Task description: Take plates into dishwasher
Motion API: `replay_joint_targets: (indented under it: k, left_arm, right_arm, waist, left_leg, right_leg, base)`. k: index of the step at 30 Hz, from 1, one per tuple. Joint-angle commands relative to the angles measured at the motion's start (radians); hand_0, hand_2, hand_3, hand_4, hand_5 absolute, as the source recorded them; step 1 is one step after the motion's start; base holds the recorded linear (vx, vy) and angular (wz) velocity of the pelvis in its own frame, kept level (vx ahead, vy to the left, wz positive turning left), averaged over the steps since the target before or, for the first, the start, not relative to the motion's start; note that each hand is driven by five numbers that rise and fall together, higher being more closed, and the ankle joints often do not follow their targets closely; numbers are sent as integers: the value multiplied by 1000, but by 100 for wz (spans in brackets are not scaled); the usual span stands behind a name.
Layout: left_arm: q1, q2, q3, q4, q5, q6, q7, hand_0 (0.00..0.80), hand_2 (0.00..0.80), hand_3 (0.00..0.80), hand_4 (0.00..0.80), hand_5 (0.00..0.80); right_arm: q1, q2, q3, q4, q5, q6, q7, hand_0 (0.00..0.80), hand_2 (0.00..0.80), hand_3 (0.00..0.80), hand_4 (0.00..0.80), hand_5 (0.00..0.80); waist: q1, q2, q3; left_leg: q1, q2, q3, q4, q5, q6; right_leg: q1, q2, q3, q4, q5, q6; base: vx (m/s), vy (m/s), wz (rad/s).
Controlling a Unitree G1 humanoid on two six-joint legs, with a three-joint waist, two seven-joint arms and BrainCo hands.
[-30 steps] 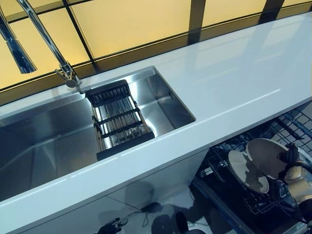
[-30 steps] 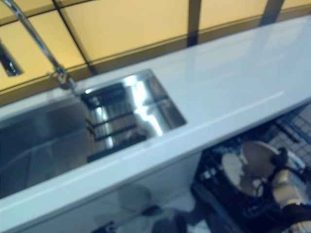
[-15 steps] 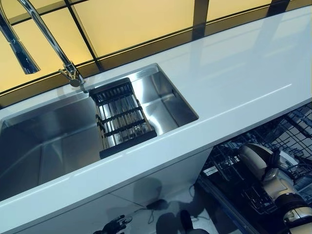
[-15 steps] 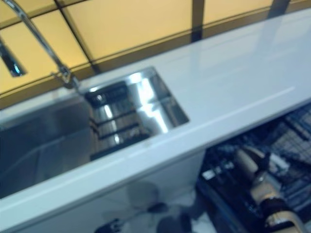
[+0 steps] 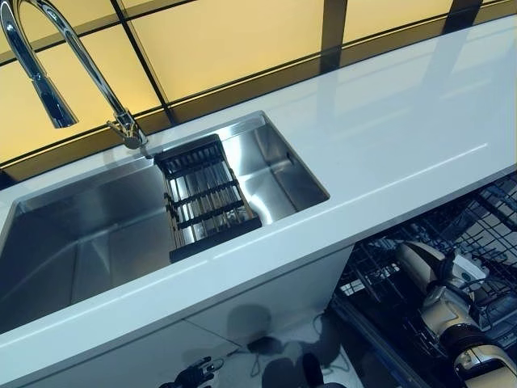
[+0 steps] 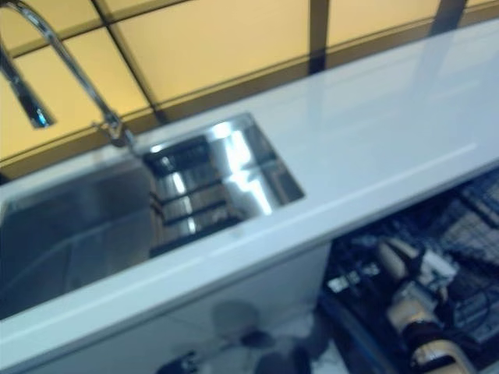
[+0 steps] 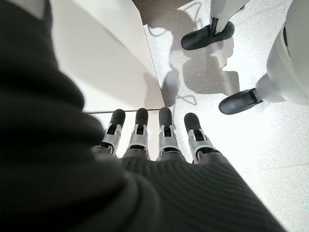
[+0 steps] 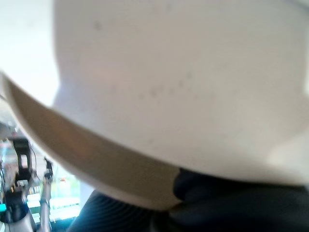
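A kitchen: steel sink point(image 5: 97, 234), tap point(image 5: 48, 73), white counter point(image 5: 388, 137), dishwasher rack point(image 5: 485, 234).

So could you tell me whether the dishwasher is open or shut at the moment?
Open. Below the counter, its dark wire rack is exposed, and the right hand reaches into it with a plate.

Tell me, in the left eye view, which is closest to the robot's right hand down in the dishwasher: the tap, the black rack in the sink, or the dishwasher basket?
From the right hand:
1. Dishwasher basket, all around the hand, lower right.
2. Black rack, in the sink's right end.
3. Tap, behind the sink, far left.
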Motion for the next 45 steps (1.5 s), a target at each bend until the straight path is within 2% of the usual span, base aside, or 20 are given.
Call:
replay_joint_targets:
  k: [1,7,19,25,34,38,45]
  left_arm:
    - [-23,13,-6,32,0,-13,-9,0,0,0,0,0]
    - [-12,19,27,23,12,-14,1,0,0,0,0,0]
    - [15,34,113,16,63,-10,20,0,0,0,0,0]
    - [19,30,131,29,76,-5,32,0,0,0,0,0]
    - [16,30,135,37,78,5,46,0,0,0,0,0]
    - [14,30,133,41,75,8,48,0,0,0,0,0]
    - [20,33,139,55,78,2,44,0,0,0,0,0]
  right_arm:
    - [-2,41,56,41,52,-9,26,0,0,0,0,0]
    - [50,13,-13,-104,15,27,88,0,0,0,0,0]
    - [139,-112,-229,-429,-118,112,333,0,0,0,0,0]
    - [147,-191,-325,-546,-170,140,452,0,0,0,0,0]
    - [99,-282,-392,-608,-206,165,563,0,0,0,0,0]
    - [85,-293,-397,-599,-204,164,565,0,0,0,0,0]
    - [67,-311,-400,-565,-178,200,561,0,0,0,0,0]
  waist:
    - [4,-42,-16]
    - [-14,-68,-15]
    - [-53,-137,-19]
    - [-66,-156,-32]
    - [-73,-172,-53]
    - [-72,-175,-59]
    - [-71,-181,-67]
  left_leg:
    - [-48,-2,-84,-1,-12,51]
    - [-48,2,-73,-1,-13,52]
    - [-26,16,-48,-1,-35,51]
    - [-11,24,-28,-1,-47,50]
    - [1,28,-7,-1,-56,49]
    - [6,29,-4,-1,-57,48]
    - [11,30,-4,-1,-57,45]
  right_leg:
    - [51,-40,-47,4,-88,68]
    - [45,-34,-31,4,-80,69]
    - [58,-24,-22,4,-80,82]
    - [66,-20,-20,4,-84,88]
    - [72,-16,-19,4,-88,93]
    - [78,-16,-21,4,-90,94]
    - [84,-15,-23,4,-91,92]
  base:
    - [0,0,0]
    - [0,0,0]
    - [16,0,-2]
    - [12,3,-1]
    - [0,0,0]
    - [0,0,0]
    - [2,0,0]
